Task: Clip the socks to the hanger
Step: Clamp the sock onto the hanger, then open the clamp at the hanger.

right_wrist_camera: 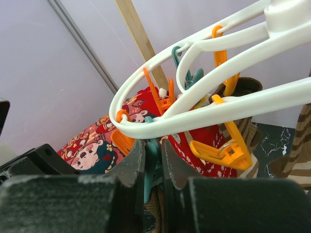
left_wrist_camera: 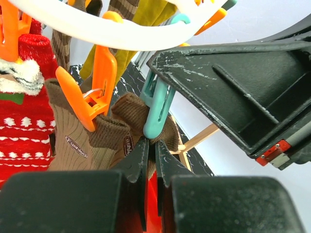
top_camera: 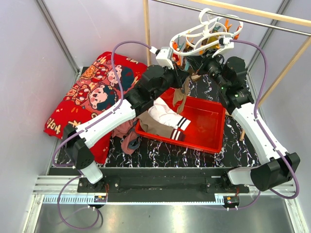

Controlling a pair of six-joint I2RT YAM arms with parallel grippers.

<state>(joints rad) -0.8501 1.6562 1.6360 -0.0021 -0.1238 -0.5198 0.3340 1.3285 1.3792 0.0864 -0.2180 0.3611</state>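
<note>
Finds the hanger point(right_wrist_camera: 194, 116) hung high at the far side, above the far edge of the red tray point(top_camera: 209, 128), both arms raised to it; shows the right gripper point(right_wrist_camera: 152, 151) clamped on a teal peg point(left_wrist_camera: 155, 109) of the ring, one finger pressing each side; shows the left gripper point(left_wrist_camera: 151, 151) with fingers all but together, seemingly nipping the rim of a brown sock point(left_wrist_camera: 130, 115); places that rim up at the teal peg's jaws, the peg's lower end overlapping the cloth, straight above the left fingertips; calls, most likely, for the right gripper to open and so shut the peg, which hangs near upright, mouth down; makes the left arm the nearer one to the sock, the right the one working the peg; cannot tell whether the peg's mouth gapes enough to take cloth; looks soft and ribbed, taupe-brown, bunched at the top; has a neighbour, likewise brown, already bitten by an orange peg point(left_wrist_camera: 99, 87) just to the left; leaves more socks point(top_camera: 167, 121), brown with striped cuffs and one white, heaped in the tray's near-left part.
</note>
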